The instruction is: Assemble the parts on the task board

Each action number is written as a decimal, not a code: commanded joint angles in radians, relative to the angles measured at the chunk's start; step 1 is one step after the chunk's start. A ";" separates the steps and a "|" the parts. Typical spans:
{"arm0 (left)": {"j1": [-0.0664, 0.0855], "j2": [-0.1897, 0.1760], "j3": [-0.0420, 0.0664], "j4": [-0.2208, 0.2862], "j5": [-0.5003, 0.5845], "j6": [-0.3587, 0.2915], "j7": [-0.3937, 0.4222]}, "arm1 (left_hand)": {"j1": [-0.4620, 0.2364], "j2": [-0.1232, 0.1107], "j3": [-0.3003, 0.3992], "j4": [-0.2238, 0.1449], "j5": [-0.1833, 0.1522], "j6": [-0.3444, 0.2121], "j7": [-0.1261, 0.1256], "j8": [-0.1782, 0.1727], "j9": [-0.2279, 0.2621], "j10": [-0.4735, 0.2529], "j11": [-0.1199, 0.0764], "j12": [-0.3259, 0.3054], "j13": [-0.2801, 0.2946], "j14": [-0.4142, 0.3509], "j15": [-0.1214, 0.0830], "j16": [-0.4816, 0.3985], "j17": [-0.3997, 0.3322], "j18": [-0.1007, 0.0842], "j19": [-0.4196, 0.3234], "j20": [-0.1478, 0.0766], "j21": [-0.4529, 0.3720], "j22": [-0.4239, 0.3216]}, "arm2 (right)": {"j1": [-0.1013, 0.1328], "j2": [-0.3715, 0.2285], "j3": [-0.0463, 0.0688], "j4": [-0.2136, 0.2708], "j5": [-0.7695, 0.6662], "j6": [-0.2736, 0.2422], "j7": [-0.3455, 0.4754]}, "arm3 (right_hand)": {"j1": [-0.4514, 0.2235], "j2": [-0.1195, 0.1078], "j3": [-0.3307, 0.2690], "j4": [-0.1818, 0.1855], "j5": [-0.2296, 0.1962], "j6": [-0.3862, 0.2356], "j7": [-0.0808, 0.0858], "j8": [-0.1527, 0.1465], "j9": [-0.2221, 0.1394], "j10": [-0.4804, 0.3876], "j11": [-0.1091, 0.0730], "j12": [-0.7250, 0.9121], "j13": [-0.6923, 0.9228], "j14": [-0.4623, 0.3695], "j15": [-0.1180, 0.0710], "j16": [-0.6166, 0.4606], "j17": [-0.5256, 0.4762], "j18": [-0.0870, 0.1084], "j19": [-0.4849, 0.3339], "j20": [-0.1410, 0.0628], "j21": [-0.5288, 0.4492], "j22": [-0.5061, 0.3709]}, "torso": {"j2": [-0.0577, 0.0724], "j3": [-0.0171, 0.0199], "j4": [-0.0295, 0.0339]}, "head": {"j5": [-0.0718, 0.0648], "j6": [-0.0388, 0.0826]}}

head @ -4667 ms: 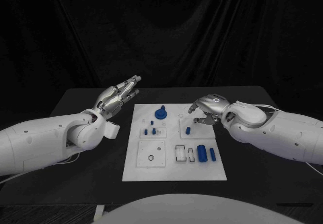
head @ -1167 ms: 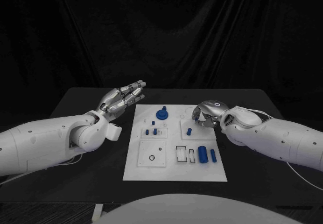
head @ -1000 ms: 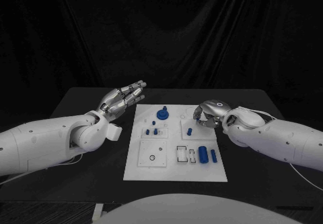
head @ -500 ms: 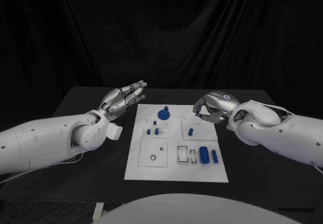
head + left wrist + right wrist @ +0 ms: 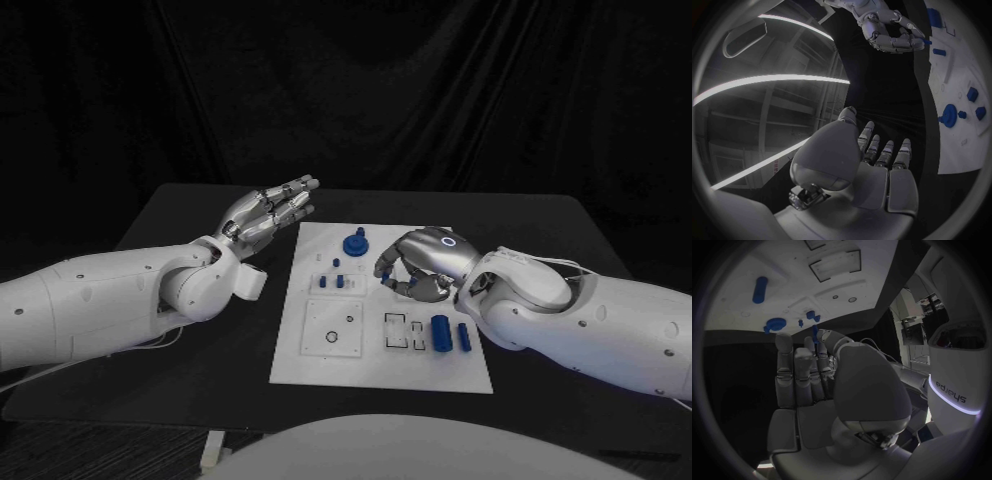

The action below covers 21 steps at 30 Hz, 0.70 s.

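Left hand (image 5: pixel 268 212) raised above the black worktop (image 5: pixel 173 225), just beside the task board's far left corner; fingers straight and spread a little, palm turned toward the board, nothing in it. The left wrist view gives the same: fingers (image 5: pixel 879 150) extended, apart, clear of the worktop.

Task board (image 5: pixel 378 370), white plate, lies mid-worktop. Far end, left part: a large blue knob-shaped part (image 5: pixel 353 243) stands upright, with small blue pegs (image 5: pixel 335 281) standing in a raised plate just nearer the robot. Near left: a square plate with two dark-rimmed round holes in it. Near right: an outlined rectangular recess (image 5: pixel 395 331), then a thick blue cylinder (image 5: pixel 440 332) and a thinner blue bar (image 5: pixel 464 336) lying side by side.

Right hand (image 5: pixel 417 268) sits over the board's middle right, fingers curled downward toward the surface. The right wrist view shows a small blue part (image 5: pixel 815 333) at the fingertips (image 5: pixel 820 347), pinched between thumb and a finger as far as can be made out; the other fingers lie close alongside.
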 commanded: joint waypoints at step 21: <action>-0.014 0.005 0.001 -0.009 0.006 0.005 0.071 | 0.011 0.000 -0.005 0.000 0.004 0.002 0.003 0.005 0.000 0.001 0.005 0.003 0.001 -0.003 -0.002 -0.005 -0.001 -0.003 0.002 -0.005 -0.004 0.002 | -0.104 0.148 0.001 -0.112 -0.039 0.048 -0.004 | 0.003 -0.006 0.004 -0.004 -0.010 -0.013 0.008 -0.012 -0.002 0.010 0.004 -0.007 -0.003 -0.003 0.004 -0.004 -0.001 0.003 -0.010 0.000 0.004 0.054 | 0.001 -0.0003 0.0023 | 0.020 0.000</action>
